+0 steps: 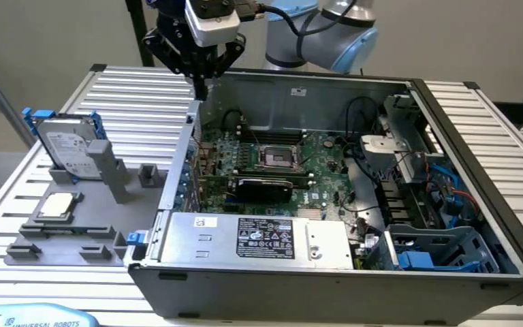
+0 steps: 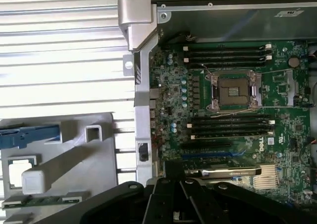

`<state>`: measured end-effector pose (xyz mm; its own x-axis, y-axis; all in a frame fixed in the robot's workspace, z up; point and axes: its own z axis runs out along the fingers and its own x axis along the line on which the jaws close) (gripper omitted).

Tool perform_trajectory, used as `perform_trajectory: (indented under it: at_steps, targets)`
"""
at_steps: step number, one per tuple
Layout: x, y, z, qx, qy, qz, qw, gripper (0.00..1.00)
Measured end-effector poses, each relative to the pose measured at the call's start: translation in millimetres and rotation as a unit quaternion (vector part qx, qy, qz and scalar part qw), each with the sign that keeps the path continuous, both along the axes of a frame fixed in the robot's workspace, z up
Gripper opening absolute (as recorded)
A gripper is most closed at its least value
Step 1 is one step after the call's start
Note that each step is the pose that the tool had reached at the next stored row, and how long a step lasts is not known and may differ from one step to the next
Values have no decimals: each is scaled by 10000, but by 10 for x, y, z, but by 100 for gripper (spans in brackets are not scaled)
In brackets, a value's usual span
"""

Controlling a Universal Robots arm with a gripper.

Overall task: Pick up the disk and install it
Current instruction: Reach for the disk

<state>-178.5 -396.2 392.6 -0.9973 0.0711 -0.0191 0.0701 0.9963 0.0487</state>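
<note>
An open dark-grey metal computer case point(image 1: 334, 294) lies just below the gripper point(image 1: 203, 85), with a green motherboard point(image 1: 325, 153) inside. A grey plastic fixture point(image 1: 98, 230) stands well off to the gripper's side.

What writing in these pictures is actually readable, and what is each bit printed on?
"UNIVERSAL ROBOTS": on the pale blue panel at the exterior view's lower left corner.
"DELL", printed sideways: on the green motherboard, in the wrist view.
Too small to read: the white label on the disk, the black label on the power supply, the white sticker on the back wall of the case.
</note>
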Motion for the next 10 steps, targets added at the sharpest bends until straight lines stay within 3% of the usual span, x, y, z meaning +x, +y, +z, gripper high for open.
perform_trajectory:
  at_steps: [10]
  targets:
    - [-454,98,0,0,0,0,10000,11]
